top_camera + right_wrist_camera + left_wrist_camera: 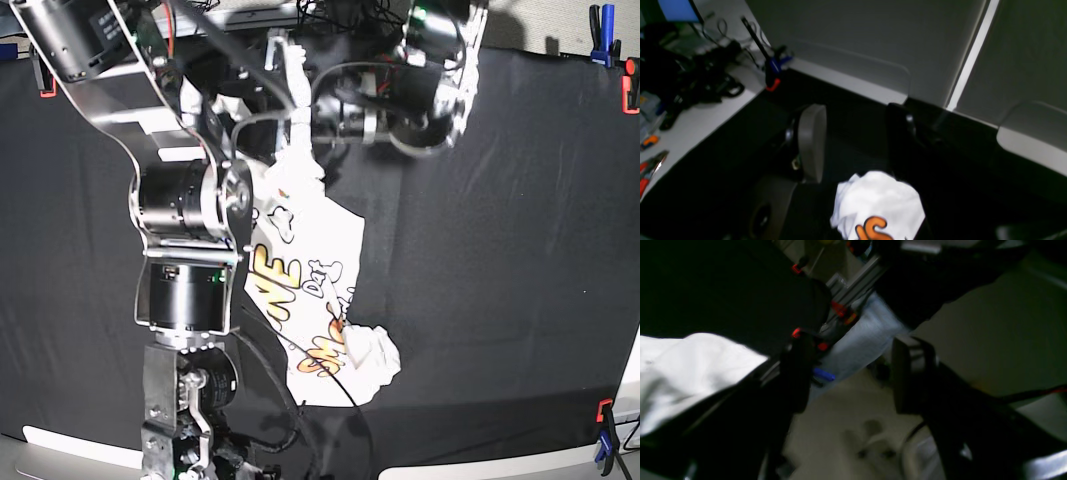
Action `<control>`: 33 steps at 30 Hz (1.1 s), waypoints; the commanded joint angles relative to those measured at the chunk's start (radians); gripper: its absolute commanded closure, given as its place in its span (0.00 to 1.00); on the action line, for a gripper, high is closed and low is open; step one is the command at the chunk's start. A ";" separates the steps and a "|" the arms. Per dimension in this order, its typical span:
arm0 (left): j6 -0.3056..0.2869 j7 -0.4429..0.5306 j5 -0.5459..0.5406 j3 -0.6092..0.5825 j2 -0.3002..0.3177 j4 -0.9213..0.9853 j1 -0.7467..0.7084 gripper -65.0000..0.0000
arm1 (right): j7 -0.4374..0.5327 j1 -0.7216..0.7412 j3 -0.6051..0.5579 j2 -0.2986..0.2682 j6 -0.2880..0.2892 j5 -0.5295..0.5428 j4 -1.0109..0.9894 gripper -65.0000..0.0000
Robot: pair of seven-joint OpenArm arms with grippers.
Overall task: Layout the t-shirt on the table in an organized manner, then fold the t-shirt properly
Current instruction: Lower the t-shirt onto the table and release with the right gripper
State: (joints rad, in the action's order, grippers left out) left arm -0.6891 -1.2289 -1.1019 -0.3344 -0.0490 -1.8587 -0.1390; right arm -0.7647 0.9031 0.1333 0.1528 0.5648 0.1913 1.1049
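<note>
The t-shirt lies print-up on the table, crumpled, with a bunched lump at its near end and a narrow twisted strip running up toward the far edge. In the left wrist view my left gripper is open with nothing between its fingers. A plain white part of the t-shirt lies to its left on the black table. My right gripper is also open and empty. Just below its fingers sits a white lump of the t-shirt with an orange letter, on the table.
A blue clamp and a red clamp grip the table's right corners. A white bench with tools and cables runs beside the table, behind a blue and red clamp. A person in jeans stands past the table edge.
</note>
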 commanded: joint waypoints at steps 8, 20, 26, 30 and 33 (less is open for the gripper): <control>-0.009 0.093 0.330 0.138 0.003 -0.019 0.132 0.47 | -0.091 -0.015 0.011 -0.195 0.033 0.080 0.018 0.55; 0.409 0.342 0.590 0.268 0.021 0.009 0.142 0.47 | -0.217 -0.240 0.295 -0.447 0.133 0.409 0.019 0.55; 0.481 0.370 0.584 0.268 0.022 0.155 0.143 0.47 | -0.224 -0.391 0.356 -0.538 0.133 0.471 0.019 0.55; 0.481 0.404 0.542 0.268 0.021 0.275 0.149 0.47 | -0.253 -0.494 0.358 -0.595 0.133 0.587 0.022 0.55; 0.481 0.416 0.541 0.268 0.022 0.348 0.173 0.47 | -0.262 -0.555 0.359 -0.624 0.133 0.642 0.040 0.55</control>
State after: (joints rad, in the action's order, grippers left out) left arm -0.2031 -0.8345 -0.5442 -0.0650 -0.0219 -1.4902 0.0101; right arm -1.0470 0.3183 0.4866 -0.4465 0.6888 0.8013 1.1213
